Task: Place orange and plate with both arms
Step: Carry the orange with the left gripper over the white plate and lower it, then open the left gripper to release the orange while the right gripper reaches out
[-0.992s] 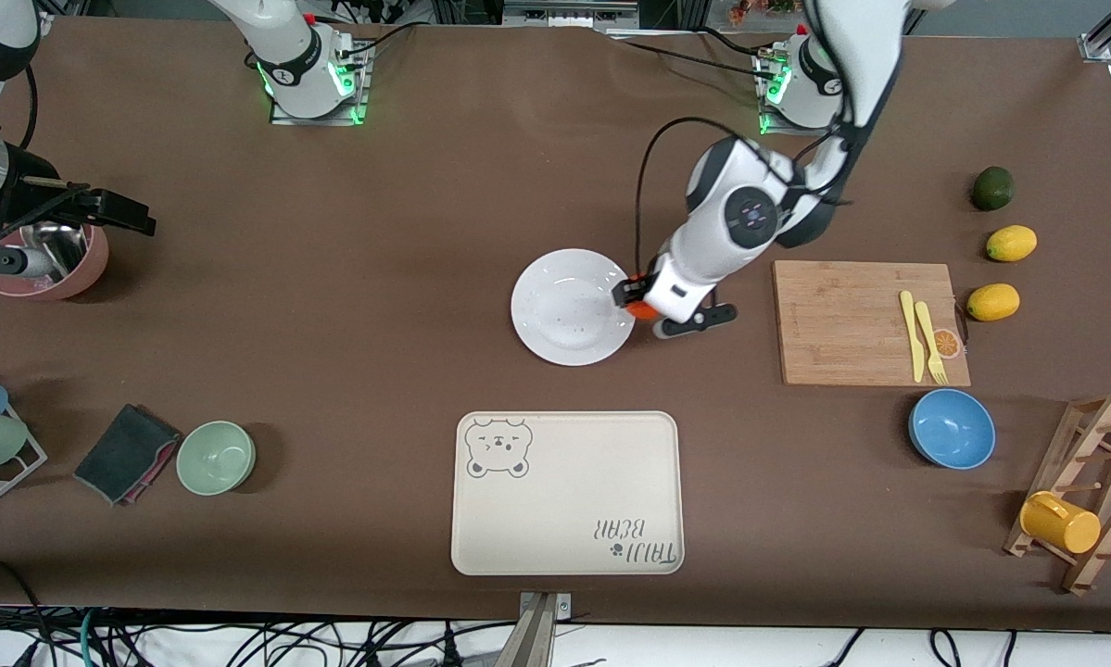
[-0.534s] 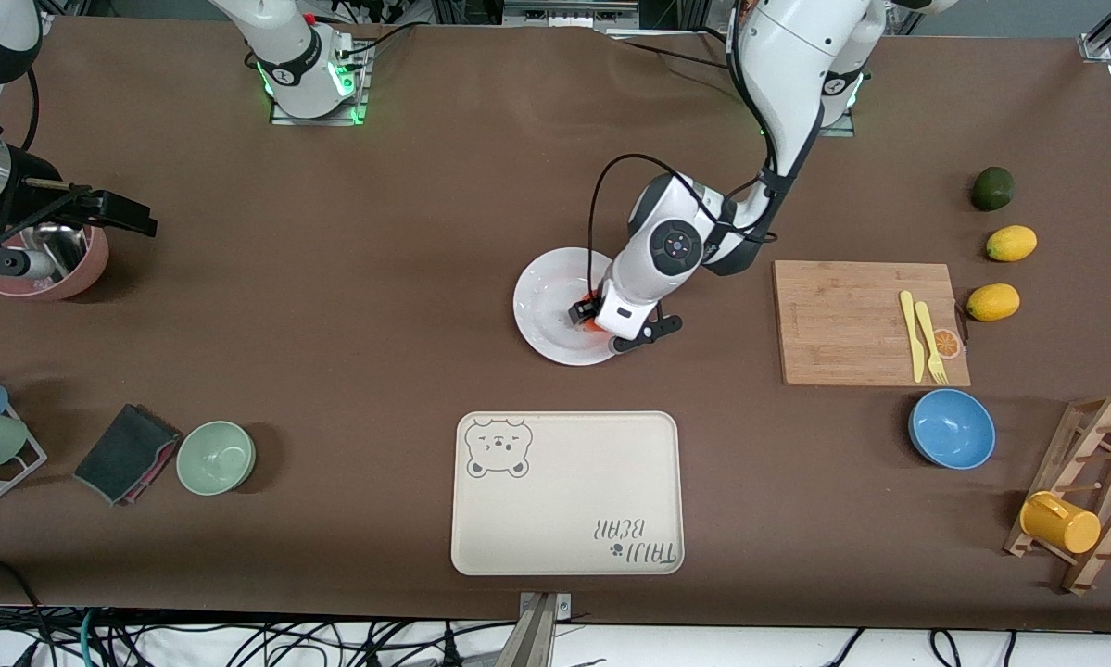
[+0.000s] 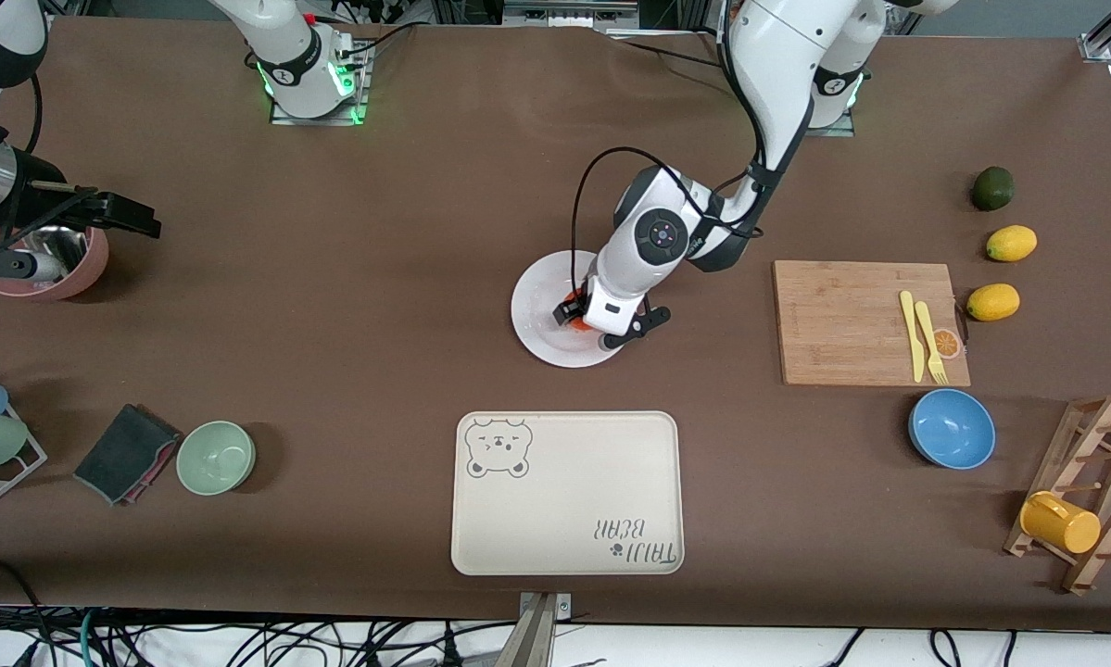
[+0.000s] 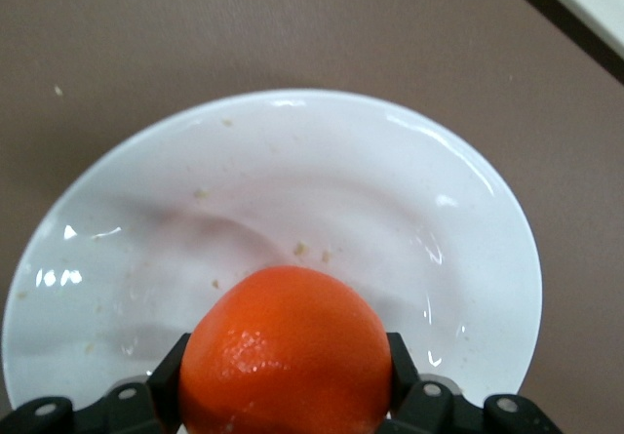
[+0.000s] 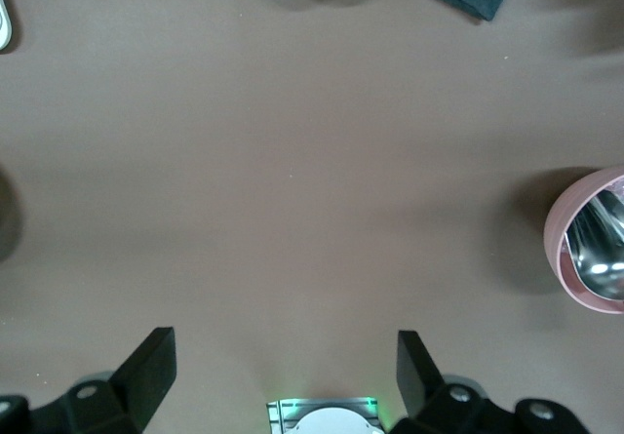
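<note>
The white plate [image 3: 536, 320] lies near the table's middle, its rim bright in the left wrist view [image 4: 292, 161]. My left gripper [image 3: 574, 310] hangs low over the plate's inner part, shut on the orange [image 3: 569, 308]. In the left wrist view the orange [image 4: 288, 346] fills the gap of the left gripper [image 4: 285, 380], with a black finger [image 4: 402, 375] pressed on each side. I cannot tell whether the fruit touches the plate. My right gripper [image 3: 133, 218] waits open over the right arm's end of the table; the right gripper [image 5: 285, 366] has nothing between its fingers.
A cream bear-print tray [image 3: 564, 491] lies nearer the front camera than the plate. A cutting board [image 3: 852, 320] with yellow cutlery, a blue bowl [image 3: 952, 428], two lemons and a dark green fruit sit toward the left arm's end. A pink bowl [image 3: 50, 264], green bowl [image 3: 216, 457] and dark cloth [image 3: 124, 454] sit at the other end.
My left gripper has carried the orange from beside the plate's rim to over the plate's inner part. The right arm has barely moved.
</note>
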Controlling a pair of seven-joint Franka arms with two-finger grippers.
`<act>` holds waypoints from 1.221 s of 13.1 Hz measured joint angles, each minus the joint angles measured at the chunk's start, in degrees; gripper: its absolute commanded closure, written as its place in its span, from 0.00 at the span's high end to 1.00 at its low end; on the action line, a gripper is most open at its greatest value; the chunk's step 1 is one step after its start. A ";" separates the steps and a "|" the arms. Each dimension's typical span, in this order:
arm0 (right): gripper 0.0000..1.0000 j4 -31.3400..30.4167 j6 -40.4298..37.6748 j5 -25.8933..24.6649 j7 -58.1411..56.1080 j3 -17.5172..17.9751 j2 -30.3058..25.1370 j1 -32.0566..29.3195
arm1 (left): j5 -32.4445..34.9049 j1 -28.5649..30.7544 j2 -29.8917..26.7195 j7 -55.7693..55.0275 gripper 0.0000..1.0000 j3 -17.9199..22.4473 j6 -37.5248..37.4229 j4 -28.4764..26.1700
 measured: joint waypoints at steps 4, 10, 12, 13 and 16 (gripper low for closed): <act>1.00 0.00 -0.09 0.00 -1.29 0.15 0.95 1.09 | 0.00 -0.56 0.14 -0.52 0.84 0.08 0.00 0.00; 1.00 0.01 -0.10 0.02 -2.38 0.20 2.22 3.08 | 0.00 -0.53 0.64 -0.68 0.99 0.16 0.00 0.00; 1.00 0.02 -0.19 0.03 -2.38 0.20 2.22 3.45 | 0.00 -0.15 0.47 -0.68 1.00 0.39 -0.25 0.34; 1.00 0.02 -0.31 0.03 -2.38 0.20 2.22 3.80 | 0.00 0.73 -0.29 -0.68 1.00 0.64 -1.95 0.89; 1.00 0.04 -0.48 0.24 -2.37 0.22 2.23 5.23 | 0.00 7.20 -7.45 -0.62 1.00 1.08 -15.01 2.44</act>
